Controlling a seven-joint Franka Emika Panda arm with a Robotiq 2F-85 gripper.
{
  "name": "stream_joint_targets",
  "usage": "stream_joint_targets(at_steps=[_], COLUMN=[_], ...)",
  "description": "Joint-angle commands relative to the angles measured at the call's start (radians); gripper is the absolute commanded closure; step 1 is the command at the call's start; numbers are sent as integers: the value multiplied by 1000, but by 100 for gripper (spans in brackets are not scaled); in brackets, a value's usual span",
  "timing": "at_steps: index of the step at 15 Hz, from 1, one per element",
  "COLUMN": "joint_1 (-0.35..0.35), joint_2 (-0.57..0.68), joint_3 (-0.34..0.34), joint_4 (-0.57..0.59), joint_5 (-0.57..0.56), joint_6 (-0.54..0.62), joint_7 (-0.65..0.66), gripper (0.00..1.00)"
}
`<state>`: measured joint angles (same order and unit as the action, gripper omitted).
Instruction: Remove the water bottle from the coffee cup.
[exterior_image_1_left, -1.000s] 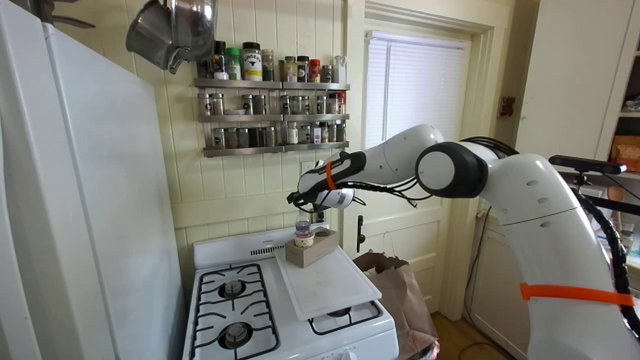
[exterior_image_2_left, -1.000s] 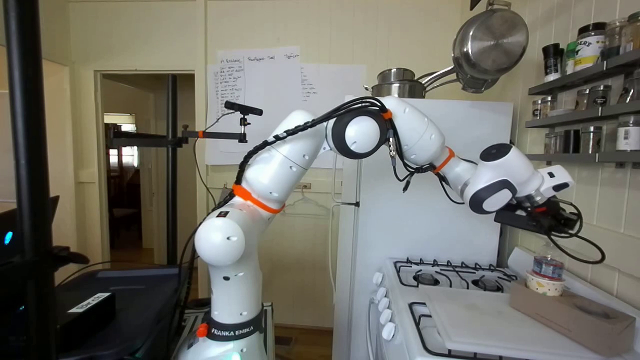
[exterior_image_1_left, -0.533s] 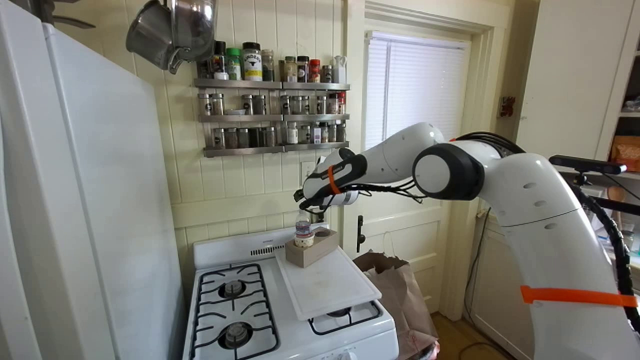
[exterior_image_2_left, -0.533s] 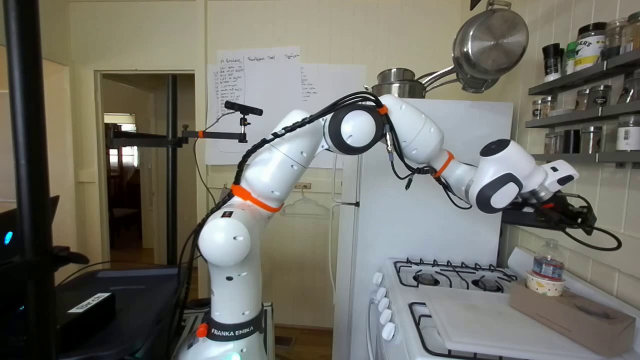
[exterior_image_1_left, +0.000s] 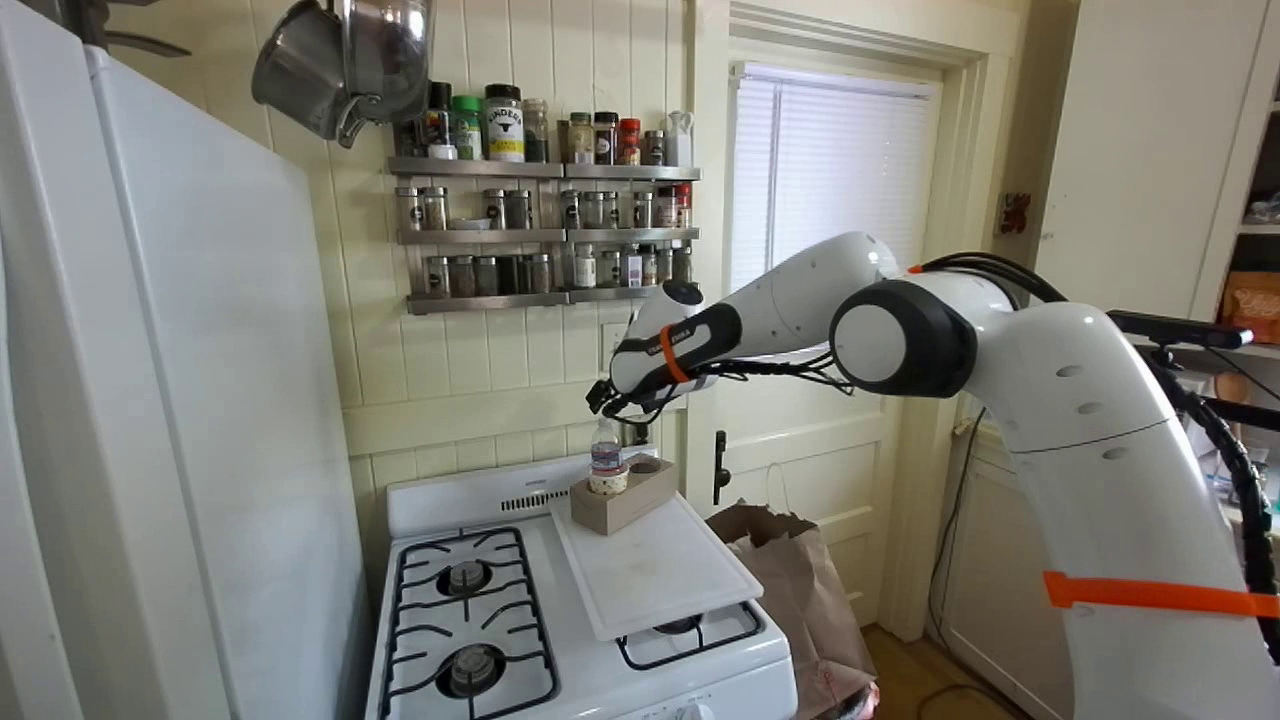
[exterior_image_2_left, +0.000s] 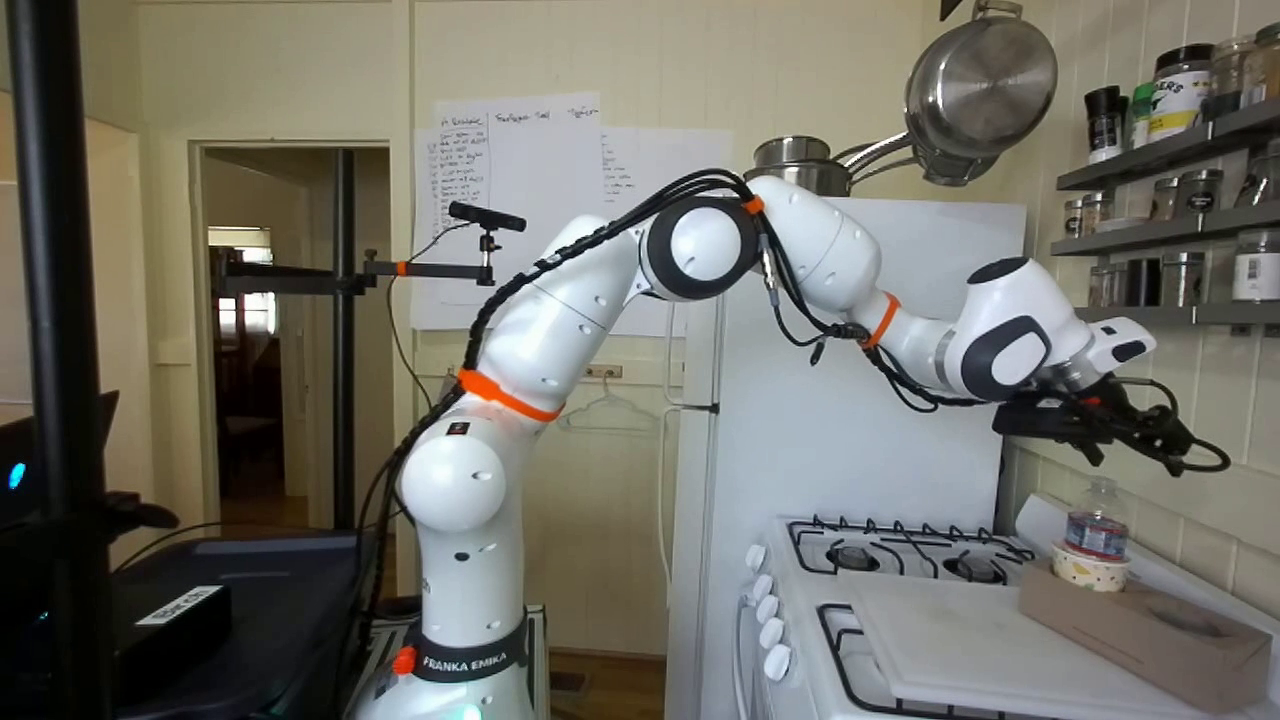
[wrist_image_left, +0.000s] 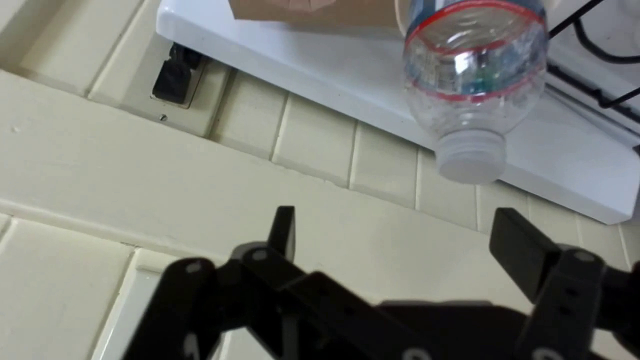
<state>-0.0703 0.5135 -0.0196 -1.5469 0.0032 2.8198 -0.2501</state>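
Note:
The clear water bottle (exterior_image_2_left: 1097, 530), with a red and blue label and white cap, stands upright in the coffee cup (exterior_image_2_left: 1090, 570), a small patterned paper cup. The cup rests at one end of a brown cardboard box (exterior_image_2_left: 1140, 640), in both exterior views. My gripper (wrist_image_left: 396, 225) is open, its fingers wide apart with only wall behind the gap. In the wrist view the bottle's cap (wrist_image_left: 471, 157) lies beyond the fingertips, nearer the right finger, and touches neither. From an exterior view the gripper hangs just above the bottle. Most of the cup is cut off in the wrist view.
The box sits on a white board (exterior_image_1_left: 660, 570) over part of the stove (exterior_image_1_left: 590, 660). Burner grates (exterior_image_1_left: 470, 610) lie beside it. Spice shelves (exterior_image_1_left: 550, 235) hang on the wall above, and a fridge (exterior_image_1_left: 200, 400) stands to one side. A paper bag (exterior_image_1_left: 800, 600) is beside the stove.
My gripper has shifted away over the bottle, tilted a little, and its fingers have spread. The upper arm has risen slightly. Bottle, cup and box stay where they were.

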Motion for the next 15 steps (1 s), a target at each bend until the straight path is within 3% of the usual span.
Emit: stream_joint_targets(at_steps=[1, 8, 10, 11, 15], joint_1=[9, 8, 8, 7, -1], joint_2=[-23, 10, 24, 30, 53], joint_3=[0, 14, 19, 23, 39], joint_4=[31, 93, 101, 104, 117], joint_5=[-19, -6, -3, 0, 13], joint_6=[-180, -331, -339, -341, -318], joint_7=[63, 79, 78, 77, 61], gripper=[0, 3, 28, 30, 61])
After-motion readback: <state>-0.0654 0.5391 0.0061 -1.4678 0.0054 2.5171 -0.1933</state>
